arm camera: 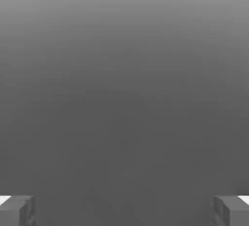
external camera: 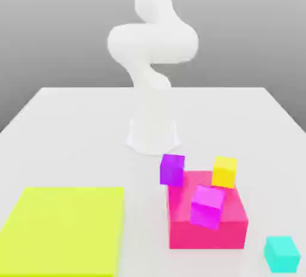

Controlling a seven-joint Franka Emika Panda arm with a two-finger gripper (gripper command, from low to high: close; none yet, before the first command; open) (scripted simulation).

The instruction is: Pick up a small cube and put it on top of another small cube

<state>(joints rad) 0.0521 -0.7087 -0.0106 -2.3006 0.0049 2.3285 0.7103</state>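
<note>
In the hand view, the gripper [arm camera: 124, 211] is seen fully open, with nothing held. The teal cube [external camera: 282, 254] is located on the table [external camera: 77, 138], near the exterior view's right edge, apart from the pink block [external camera: 207, 234]. The yellow cube [external camera: 224, 172] is observed by the block's far right corner. The magenta cube [external camera: 207, 207] is seen tilted.

Exterior view: opposite your arm [external camera: 153, 43], facing its base across the table [external camera: 77, 144], tilted down; cubes and blocks in the near half, arm farther back. Hand view: on your hand, looking out between two fingertips [arm camera: 224, 210], close by, towards plain grey. Shared scene: none you can identify.
</note>
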